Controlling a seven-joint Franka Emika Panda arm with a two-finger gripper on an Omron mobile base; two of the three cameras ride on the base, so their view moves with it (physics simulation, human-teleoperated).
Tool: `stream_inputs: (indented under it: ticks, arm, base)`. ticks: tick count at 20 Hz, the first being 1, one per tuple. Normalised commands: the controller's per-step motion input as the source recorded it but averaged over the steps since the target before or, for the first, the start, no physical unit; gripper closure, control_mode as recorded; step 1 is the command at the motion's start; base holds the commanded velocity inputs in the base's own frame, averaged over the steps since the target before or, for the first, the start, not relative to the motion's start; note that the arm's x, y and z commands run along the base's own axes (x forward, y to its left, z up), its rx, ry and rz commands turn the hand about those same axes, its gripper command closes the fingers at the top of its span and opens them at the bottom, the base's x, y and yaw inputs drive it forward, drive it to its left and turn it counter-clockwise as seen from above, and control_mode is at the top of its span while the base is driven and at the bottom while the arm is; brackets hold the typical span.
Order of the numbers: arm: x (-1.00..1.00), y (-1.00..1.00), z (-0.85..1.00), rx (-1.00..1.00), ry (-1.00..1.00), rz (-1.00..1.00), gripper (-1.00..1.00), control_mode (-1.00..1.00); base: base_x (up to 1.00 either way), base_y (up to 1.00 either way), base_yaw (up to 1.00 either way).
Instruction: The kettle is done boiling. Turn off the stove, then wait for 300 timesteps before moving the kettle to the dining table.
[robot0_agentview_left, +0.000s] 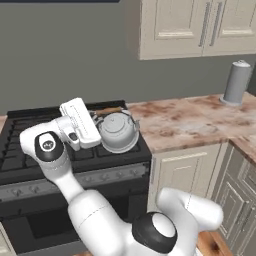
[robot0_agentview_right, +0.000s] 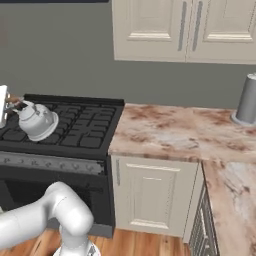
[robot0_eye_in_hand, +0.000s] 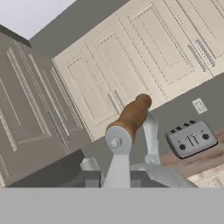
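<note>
Small squat silver-grey metal kettle (robot0_agentview_left: 118, 132) seen tipped over the right front of the wide black gas range (robot0_agentview_left: 30, 150), lid and body turned toward the camera, apparently lifted clear of the cast-iron grates. In the right base view, same kettle (robot0_agentview_right: 36, 121) leaning above the near left burners of the range (robot0_agentview_right: 80, 130).

White two-finger gripper (robot0_agentview_left: 95, 122) pressed against the kettle's left side at the handle. In the hand view, brown wooden handle bar (robot0_eye_in_hand: 130, 117) and grey arch (robot0_eye_in_hand: 151, 140) rising just above the dark finger tips; kettle shoulder (robot0_eye_in_hand: 168, 177) below. Fingers hidden by the hand body, so closure not confirmable: likely clamped on the handle, judged from the tilted, raised kettle.

Step judged: carry phase, knob and wait presumably done. Burner flame not discernible.

Next move calls for: holding the tilt in check, raising clear of the grates, then swinging or driving toward the large marbled counter. Risk: kettle pivoting about the bar.

Grey cylinder (robot0_agentview_left: 237, 83) on marbled counter (robot0_agentview_left: 190, 122); grey toaster (robot0_eye_in_hand: 190, 139) near wall.
</note>
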Motion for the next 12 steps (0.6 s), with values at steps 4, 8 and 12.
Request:
stream_inputs:
  ticks: [4,8,12]
  arm:
    - [0.0,0.0,0.0,0.0,0.0,0.0,1.0,1.0]
    - [0.0,0.0,0.0,0.0,0.0,0.0,1.0,1.0]
    - [0.0,0.0,0.0,0.0,0.0,0.0,1.0,1.0]
  base:
    - [-0.44,0.39,-0.24]
    - [-0.34,0.59,-0.34]
    - [-0.32,0.52,-0.4]
